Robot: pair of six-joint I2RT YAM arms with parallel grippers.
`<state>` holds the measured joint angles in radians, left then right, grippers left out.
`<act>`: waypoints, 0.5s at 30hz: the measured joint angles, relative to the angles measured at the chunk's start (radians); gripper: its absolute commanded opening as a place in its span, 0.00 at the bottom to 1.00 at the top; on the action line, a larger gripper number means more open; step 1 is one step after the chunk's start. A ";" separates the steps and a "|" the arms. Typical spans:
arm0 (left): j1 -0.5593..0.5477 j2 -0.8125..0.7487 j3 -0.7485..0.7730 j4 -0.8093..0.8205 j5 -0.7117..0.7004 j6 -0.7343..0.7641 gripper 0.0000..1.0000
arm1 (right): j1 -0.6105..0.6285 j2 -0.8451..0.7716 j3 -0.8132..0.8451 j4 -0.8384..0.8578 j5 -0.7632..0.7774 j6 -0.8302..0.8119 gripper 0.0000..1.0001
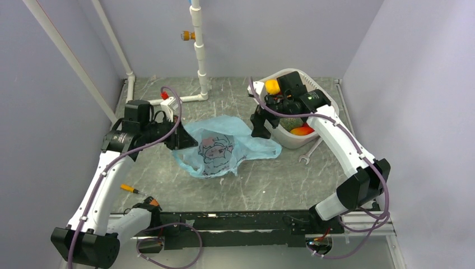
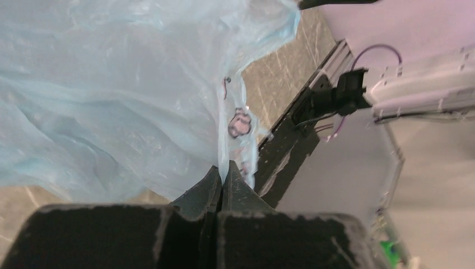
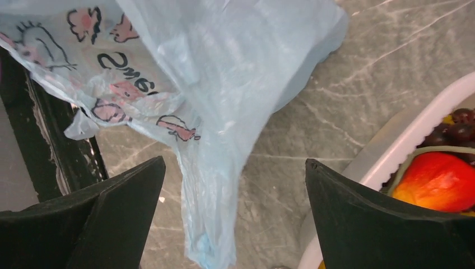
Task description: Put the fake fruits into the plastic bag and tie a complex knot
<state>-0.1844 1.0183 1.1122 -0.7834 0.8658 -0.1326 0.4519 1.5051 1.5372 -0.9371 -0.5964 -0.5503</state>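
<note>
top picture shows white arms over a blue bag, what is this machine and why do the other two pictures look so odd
Two robot arms are bolted at the near edge of a table. The top picture looks down from behind them; the other two come from a camera on each wrist, so the black wedges are that arm's own fingers. The left pincer is shut on a fold of the light-blue plastic bag lying on the table. The right pincer is open, bag film showing between its fingers. Beside it a white basket holds the fake fruits.
</note>
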 measured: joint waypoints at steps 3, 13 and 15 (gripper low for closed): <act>0.002 -0.007 -0.032 0.020 -0.054 -0.129 0.00 | -0.003 0.002 0.055 0.002 -0.009 0.040 1.00; 0.056 0.087 -0.014 0.039 -0.148 -0.397 0.00 | -0.224 0.007 0.158 0.014 -0.006 0.132 0.98; 0.056 0.100 0.011 0.041 -0.162 -0.414 0.00 | -0.317 0.023 0.156 0.019 0.033 0.132 0.97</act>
<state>-0.1284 1.1179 1.1233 -0.7422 0.7036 -0.5468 0.1345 1.5280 1.6936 -0.9180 -0.5632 -0.4187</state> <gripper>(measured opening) 0.010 0.985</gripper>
